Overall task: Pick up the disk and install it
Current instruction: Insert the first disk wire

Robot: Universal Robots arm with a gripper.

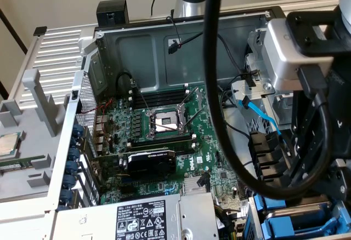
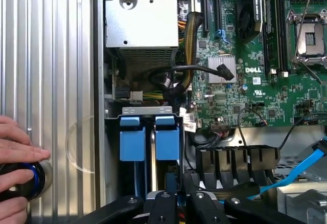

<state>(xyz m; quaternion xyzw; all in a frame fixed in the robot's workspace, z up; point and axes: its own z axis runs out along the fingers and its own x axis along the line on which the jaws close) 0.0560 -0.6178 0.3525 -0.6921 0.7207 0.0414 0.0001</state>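
Disk: the disk [image 2: 167, 139] stands on edge in the drive bay at the corner of the open computer case [image 1: 66, 125], blue carrier rails towards the wrist camera. In the exterior view its grey metal and blue rails lie at the lower right, under the arm.
Neighbour slot: a second blue carrier [image 2: 129, 137] sits just beside it, parallel, so the bay takes drives side by side.
Hand: the hand [image 2: 180, 203] is closed narrowly, with its black fingers [image 2: 163, 201] pinching what looks like the disk's thin edge; a grip across the thin side would let the drive slide along the slot.
Stage: judging by the rails lined up within the bay, the disk is picked up and partly in; whether it is fully seated cannot be told.
Cables: a blue data cable [image 1: 262, 116] and black power connectors [image 2: 237, 160] lie near the bay, apart from the disk.
Further off: the motherboard [image 1: 164, 141] and the power supply box [image 2: 142, 22] lie beside the bay.
Outside the case: a person's fingers [image 2: 20, 142] rest on a round blue-ringed button [image 2: 31, 175], probably a control or stop.
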